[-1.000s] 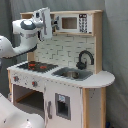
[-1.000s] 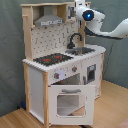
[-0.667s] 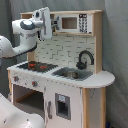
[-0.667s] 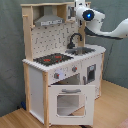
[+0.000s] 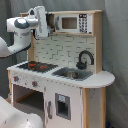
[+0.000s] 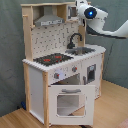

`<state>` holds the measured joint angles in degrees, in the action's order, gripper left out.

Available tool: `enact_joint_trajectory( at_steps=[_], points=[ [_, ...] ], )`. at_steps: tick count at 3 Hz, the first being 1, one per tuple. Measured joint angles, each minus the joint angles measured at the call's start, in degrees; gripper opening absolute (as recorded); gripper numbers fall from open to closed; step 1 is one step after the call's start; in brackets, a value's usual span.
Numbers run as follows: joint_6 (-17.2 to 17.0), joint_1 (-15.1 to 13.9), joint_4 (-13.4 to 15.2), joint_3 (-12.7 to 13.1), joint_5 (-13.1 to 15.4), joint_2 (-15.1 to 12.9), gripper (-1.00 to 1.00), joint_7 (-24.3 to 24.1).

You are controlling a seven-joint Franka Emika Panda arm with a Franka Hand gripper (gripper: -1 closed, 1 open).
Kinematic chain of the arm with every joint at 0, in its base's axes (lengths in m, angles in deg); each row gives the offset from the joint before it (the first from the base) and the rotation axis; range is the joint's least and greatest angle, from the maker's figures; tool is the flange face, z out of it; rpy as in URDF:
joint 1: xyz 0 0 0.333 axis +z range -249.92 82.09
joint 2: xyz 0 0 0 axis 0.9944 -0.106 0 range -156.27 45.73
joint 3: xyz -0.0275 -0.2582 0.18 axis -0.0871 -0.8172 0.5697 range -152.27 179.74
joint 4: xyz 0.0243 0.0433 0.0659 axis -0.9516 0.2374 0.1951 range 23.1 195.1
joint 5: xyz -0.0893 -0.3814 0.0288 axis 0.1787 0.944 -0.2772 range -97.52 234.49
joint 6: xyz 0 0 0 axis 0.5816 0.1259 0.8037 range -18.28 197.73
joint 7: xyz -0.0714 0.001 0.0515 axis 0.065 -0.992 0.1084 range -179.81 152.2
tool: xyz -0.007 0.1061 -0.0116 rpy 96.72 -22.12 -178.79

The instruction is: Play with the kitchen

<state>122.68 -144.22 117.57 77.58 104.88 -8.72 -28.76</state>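
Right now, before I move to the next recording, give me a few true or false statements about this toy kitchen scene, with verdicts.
1. The black faucet stands behind the sink. True.
2. The oven door has no window. False: it has a window in its middle.
3. The stovetop shows red rings on black. True.
4. The robot arm rests on the stovetop. False: it hangs high, up by the top shelf of the kitchen.
5. A grey hood sits above the tile-patterned back. True.
6. The sink is overflowing with dishes. False: no pile of dishes shows in it.
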Motion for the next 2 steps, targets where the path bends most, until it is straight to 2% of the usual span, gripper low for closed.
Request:
enact_joint_trajectory(
  at_steps=[2],
  points=[
    [-0.9,1.6,0.0,-0.7,0.2,0.5,1.0,12.3]
  ],
)
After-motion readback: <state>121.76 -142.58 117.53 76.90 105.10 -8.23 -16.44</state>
